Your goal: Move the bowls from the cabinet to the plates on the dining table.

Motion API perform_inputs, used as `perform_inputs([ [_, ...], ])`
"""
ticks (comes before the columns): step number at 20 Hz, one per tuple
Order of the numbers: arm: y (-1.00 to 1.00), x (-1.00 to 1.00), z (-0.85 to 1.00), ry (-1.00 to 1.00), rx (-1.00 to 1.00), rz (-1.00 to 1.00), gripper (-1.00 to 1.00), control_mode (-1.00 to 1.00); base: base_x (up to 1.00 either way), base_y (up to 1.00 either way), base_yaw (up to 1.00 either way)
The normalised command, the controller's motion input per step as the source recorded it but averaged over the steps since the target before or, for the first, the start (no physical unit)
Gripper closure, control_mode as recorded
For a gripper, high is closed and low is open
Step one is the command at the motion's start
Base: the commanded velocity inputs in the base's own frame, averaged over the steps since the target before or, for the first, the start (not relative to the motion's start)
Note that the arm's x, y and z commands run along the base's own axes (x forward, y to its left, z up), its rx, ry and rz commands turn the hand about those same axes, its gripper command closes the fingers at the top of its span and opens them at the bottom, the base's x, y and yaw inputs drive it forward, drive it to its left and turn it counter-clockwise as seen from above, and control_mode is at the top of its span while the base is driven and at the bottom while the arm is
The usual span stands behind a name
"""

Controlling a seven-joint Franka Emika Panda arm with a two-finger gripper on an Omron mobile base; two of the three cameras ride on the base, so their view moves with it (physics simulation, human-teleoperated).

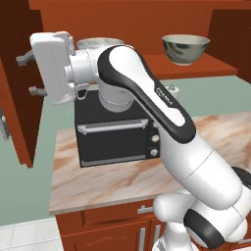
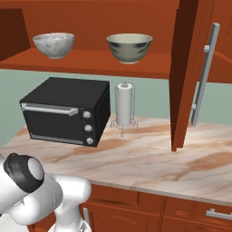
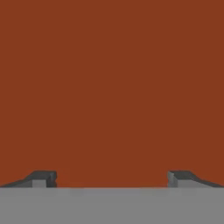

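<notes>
Two bowls stand on the open cabinet's shelf [image 2: 90,61]. The speckled marble-like bowl [image 2: 53,44] is on the left and the patterned grey-green ceramic bowl [image 2: 129,47] with a cream inside is on the right. In the left base view the patterned bowl [image 1: 185,49] sits on the shelf [image 1: 196,66], and my arm covers most of the other bowl [image 1: 100,43]. My gripper [image 1: 28,75] is open at shelf height, left of both bowls, pointing at the open left cabinet door [image 1: 19,122]. In the hand view the gripper [image 3: 111,179] faces plain red-brown wood, nothing between its fingertips [image 3: 43,178]. The plates and dining table are out of view.
A black oven [image 2: 65,111] and a paper towel roll [image 2: 123,105] stand on the short marble counter [image 2: 149,163] under the shelf. The right cabinet door [image 2: 186,77] hangs open with its grey bar handle [image 2: 204,74]. Drawer fronts [image 2: 190,210] run below the counter.
</notes>
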Motion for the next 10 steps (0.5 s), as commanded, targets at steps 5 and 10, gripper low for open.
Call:
perform_inputs([
  [5, 0.61, -0.01, -0.01, -0.05, -0.10, 0.00, -1.00, -1.00, 0.00, 0.00, 0.00],
  [10, 0.39, -0.04, 0.00, -0.01, -0.09, -0.02, -1.00, -1.00, 0.00, 0.00, 0.00],
])
